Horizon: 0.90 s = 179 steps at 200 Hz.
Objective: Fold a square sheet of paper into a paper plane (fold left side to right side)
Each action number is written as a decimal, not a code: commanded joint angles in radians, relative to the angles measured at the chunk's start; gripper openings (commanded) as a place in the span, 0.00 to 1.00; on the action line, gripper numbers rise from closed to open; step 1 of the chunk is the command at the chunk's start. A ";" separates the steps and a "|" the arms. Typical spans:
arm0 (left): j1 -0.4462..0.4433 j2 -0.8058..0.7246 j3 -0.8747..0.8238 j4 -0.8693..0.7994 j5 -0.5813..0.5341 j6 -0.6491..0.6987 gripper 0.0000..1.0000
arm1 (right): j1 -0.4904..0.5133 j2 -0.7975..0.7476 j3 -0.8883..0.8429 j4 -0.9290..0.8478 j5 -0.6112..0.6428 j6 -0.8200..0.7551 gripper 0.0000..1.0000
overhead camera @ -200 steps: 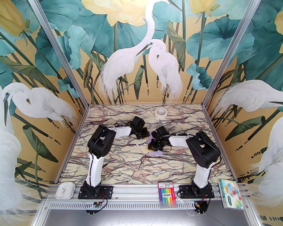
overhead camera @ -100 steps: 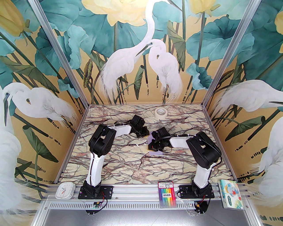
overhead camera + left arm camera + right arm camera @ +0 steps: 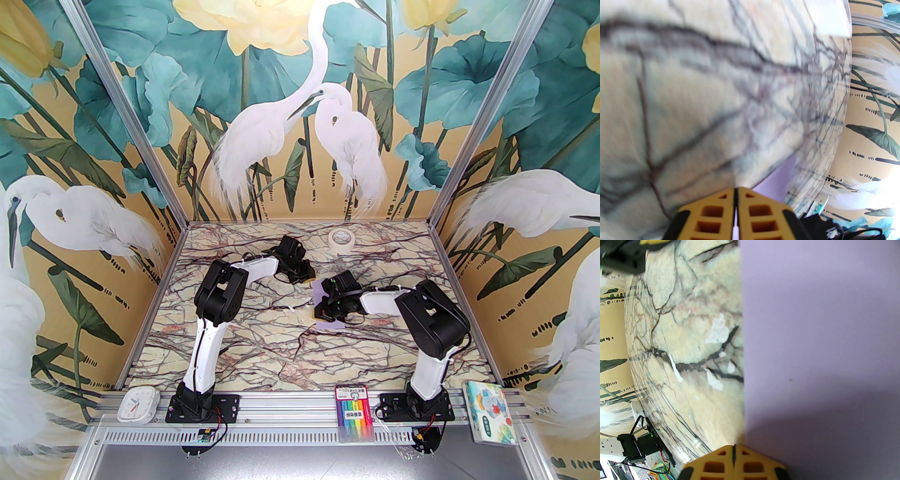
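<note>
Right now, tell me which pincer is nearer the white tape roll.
Left. The left pincer is near-side of the tape roll, slightly leftward; the right pincer lies farther off, at the lavender paper.

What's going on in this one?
Two robot arms are working on a lavender paper sheet lying flat on the marble table. The right gripper is shut, with its tip down at the sheet's straight edge, apparently pressing it. The left gripper is also shut, low over the marble just beside the sheet. No plane shape shows yet.
</note>
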 commanded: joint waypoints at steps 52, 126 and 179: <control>0.034 -0.138 -0.010 -0.038 -0.050 0.002 0.11 | -0.006 -0.048 0.126 -0.187 0.106 0.000 0.02; -0.085 -0.248 -0.190 -0.021 -0.032 -0.039 0.11 | -0.064 -0.290 0.036 -0.236 0.247 -0.067 0.17; -0.172 -0.234 -0.272 -0.009 -0.096 -0.031 0.10 | -0.092 -0.492 -0.150 -0.253 0.352 -0.060 0.26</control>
